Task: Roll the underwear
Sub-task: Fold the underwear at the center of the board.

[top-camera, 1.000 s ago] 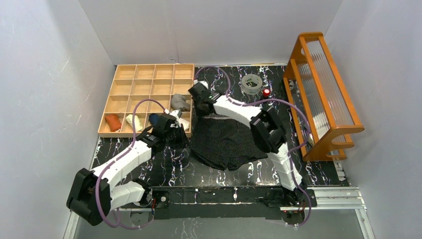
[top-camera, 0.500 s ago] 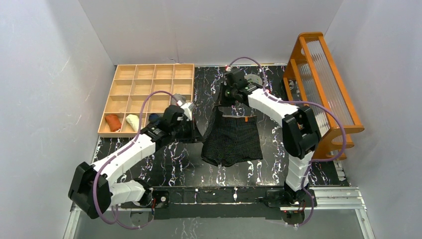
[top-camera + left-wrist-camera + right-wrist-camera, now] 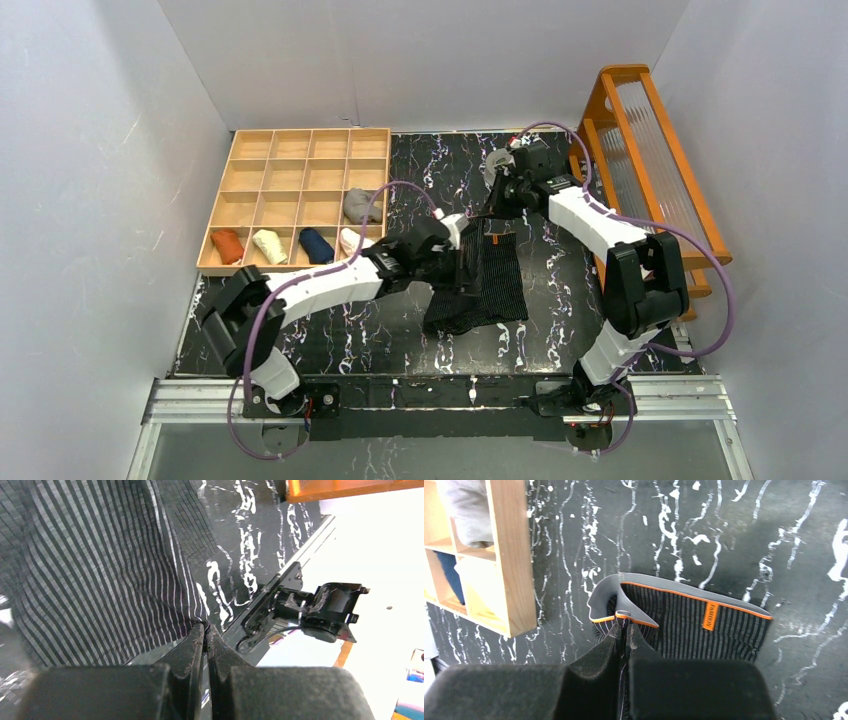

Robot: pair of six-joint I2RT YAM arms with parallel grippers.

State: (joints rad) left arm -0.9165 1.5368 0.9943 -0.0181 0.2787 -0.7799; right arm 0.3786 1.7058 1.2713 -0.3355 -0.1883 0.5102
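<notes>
1x black marble table. 1x orange wood rack at its right edge. 1x wooden grid tray at far left, 4x4 cells.

2 arms. 1x black striped underwear lay mid-table, bunched narrow lengthwise, grey waistband w/ orange trim at the far end.

5 rolled pcs in the tray. 4 sat in the near row: red, cream, navy, white. 1 grey roll sat one row back in the right col. 1x clear tape ring was partly hidden behind the R wrist.

Pose: the L arm had its elbow folded back at the left and its forearm reaching right across the table. The left gripper was pinched tight on the striped cloth's edge, on the garment's left side.

The R arm stood tall, forearm angled back and left over the far table. The right gripper was nipped nearly closed on a fold of the waistband, pulling it up off the flat part. Couldn't tell how much of the cloth was off the table.
</notes>
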